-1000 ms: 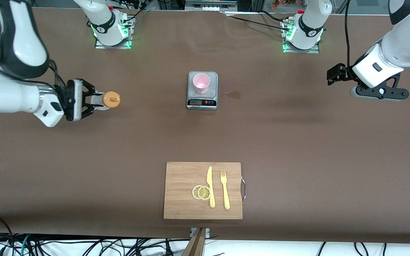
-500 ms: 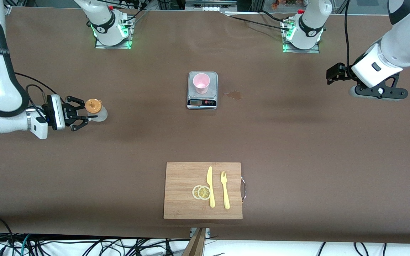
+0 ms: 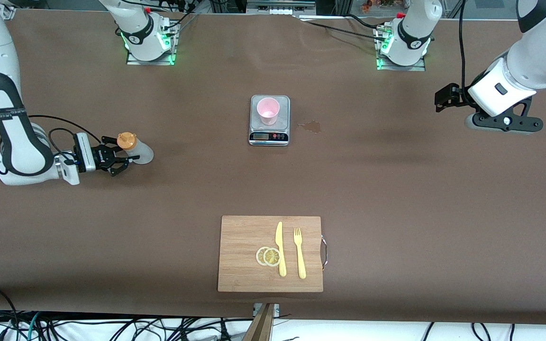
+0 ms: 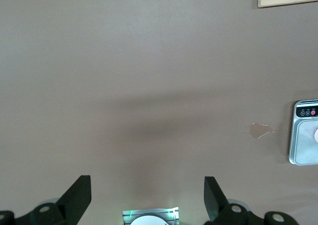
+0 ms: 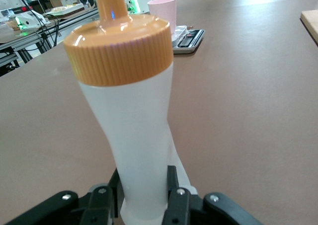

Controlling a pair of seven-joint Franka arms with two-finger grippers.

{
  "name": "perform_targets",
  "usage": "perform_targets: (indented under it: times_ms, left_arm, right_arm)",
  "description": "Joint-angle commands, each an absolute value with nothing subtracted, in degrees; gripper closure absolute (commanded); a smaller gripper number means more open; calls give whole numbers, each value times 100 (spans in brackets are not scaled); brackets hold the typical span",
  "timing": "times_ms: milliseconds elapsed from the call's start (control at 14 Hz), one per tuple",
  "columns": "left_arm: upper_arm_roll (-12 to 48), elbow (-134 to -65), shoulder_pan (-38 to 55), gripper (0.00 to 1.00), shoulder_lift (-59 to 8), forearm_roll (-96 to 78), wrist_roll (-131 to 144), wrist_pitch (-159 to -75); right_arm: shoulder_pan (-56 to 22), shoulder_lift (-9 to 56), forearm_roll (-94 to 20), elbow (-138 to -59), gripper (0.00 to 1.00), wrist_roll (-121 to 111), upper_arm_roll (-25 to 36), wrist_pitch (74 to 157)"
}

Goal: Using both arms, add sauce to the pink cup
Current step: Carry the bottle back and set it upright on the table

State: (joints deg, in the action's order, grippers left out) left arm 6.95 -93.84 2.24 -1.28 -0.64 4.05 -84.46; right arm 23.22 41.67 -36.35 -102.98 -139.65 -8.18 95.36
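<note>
One squeeze bottle (image 3: 135, 149) at the frame's middle left, gripped by the right pincer (image 3: 117, 160); one pink cup (image 3: 268, 110) on one scale (image 3: 269, 121), upper centre; left pincer (image 4: 147, 195) spread wide, waiting.

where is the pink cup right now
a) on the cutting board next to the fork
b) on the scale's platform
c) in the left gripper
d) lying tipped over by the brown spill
b) the pink cup stands upright on the platform of the scale, apart from the wooden board and from the left gripper, which waits open over bare table with nothing in it.
</note>
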Motion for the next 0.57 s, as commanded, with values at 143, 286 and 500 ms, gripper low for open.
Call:
perform_targets:
  times_ms: [143, 286, 500]
  left_arm:
    - [677, -9202, 220, 0, -211, -105, 422, -8279]
    - [677, -9202, 220, 0, -202, -105, 448, -8253]
    - [677, -9202, 220, 0, -202, -114, 439, -8209]
  right_arm:
    - [2461, 4333, -3779, -10231, 31, -14299, -835, 9448]
    - [2470, 4351, -3771, -10213, 0, -14300, -782, 9422]
    - [2479, 4290, -3736, -10073, 0, -14300, -642, 9361]
